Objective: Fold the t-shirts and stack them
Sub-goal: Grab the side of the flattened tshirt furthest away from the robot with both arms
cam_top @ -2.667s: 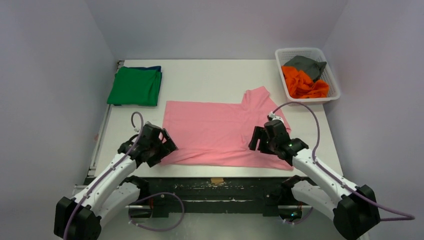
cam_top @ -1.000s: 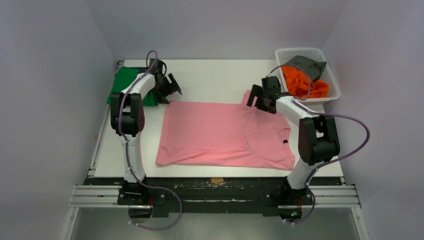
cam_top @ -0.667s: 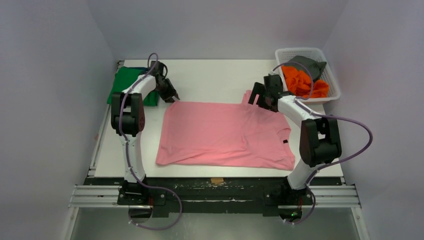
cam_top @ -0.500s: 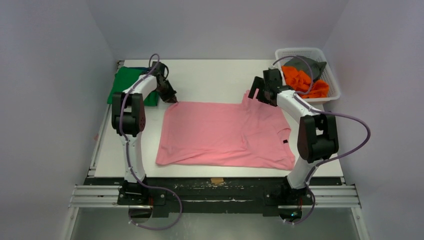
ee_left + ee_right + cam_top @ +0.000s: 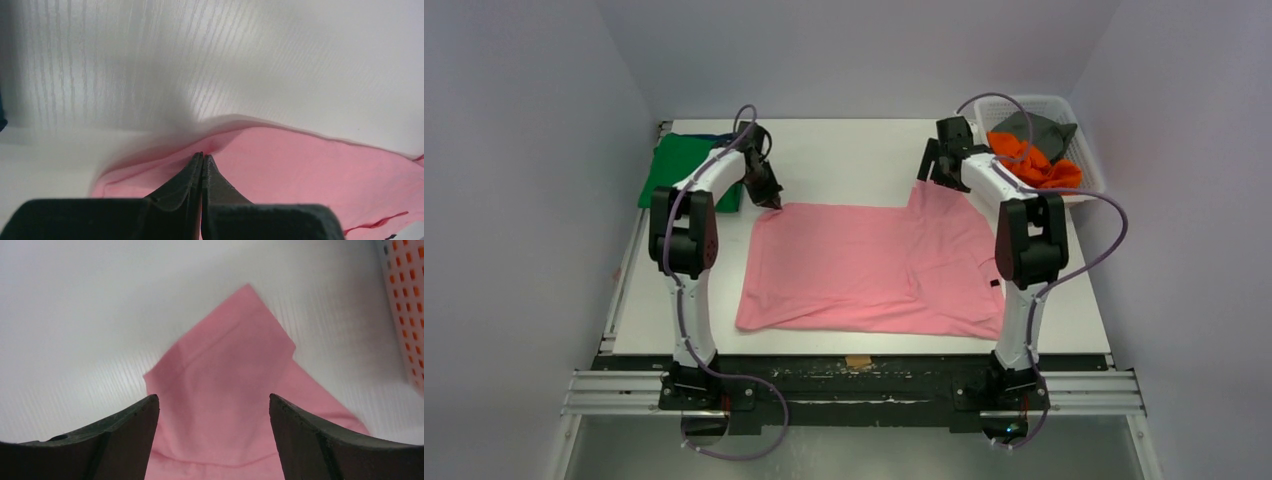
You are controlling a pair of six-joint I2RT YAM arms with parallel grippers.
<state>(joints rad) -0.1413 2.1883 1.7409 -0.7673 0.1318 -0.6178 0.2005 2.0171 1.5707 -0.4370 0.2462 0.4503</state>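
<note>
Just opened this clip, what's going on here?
Two arms are working on a pink t-shirt spread flat on the table. The left gripper has its jaws shut on the shirt's far left corner; the right gripper hovers with jaws open over the far sleeve. A folded green t-shirt lies at the far left, and an orange t-shirt and a grey t-shirt sit in the basket.

Left arm point(image 5: 709, 178), right arm point(image 5: 982, 180): white links, bulky black joints. Thin purple cable point(image 5: 1123, 228) loops off each. Fingers point(image 5: 115, 440) matte black, wedge-shaped, tapering to tips.
</note>
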